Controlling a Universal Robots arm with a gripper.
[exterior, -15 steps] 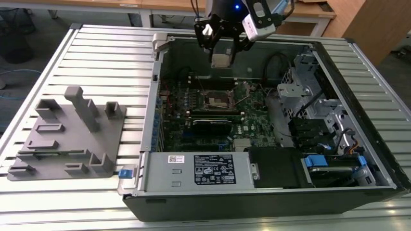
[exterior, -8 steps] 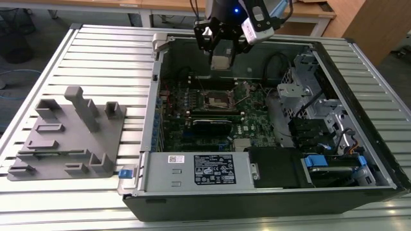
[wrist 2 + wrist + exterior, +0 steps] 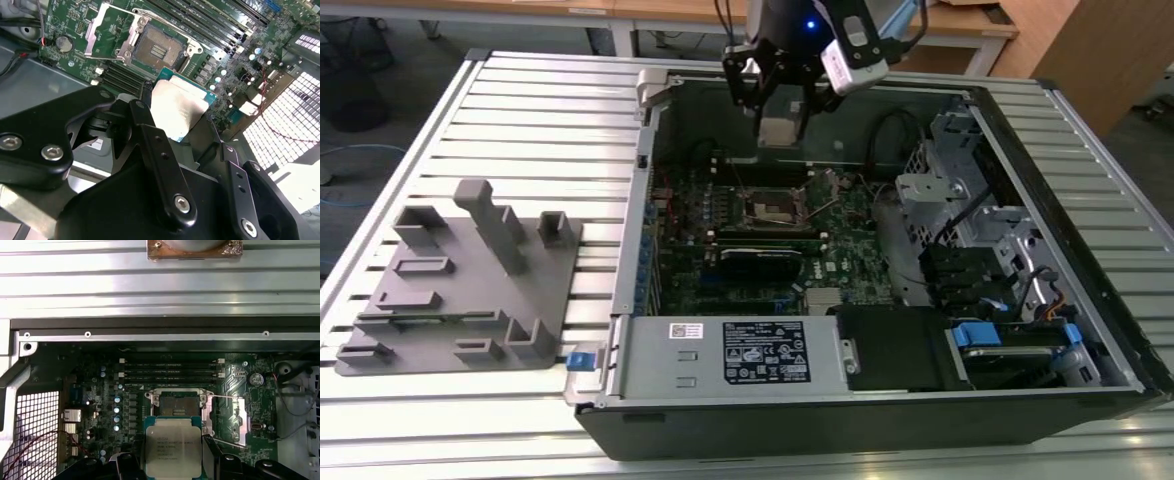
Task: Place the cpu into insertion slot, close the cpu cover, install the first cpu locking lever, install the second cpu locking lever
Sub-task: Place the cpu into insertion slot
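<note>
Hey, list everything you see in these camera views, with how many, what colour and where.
cpu: one, silver-grey top, held above the motherboard.
insertion slot: one, dark centre, silvery rim, on the motherboard, unfilled.
cpu cover: one, silvery frame, swung open beside the slot.
motherboard: one, green, inside the case.
computer case: one, black, open, on the table.
power supply: one, silver, case's near edge.
fixture tray: one, grey, exterior view's left.
table: one, slatted silver metal, under everything.
end effector: one, black, shut on the cpu.
</note>
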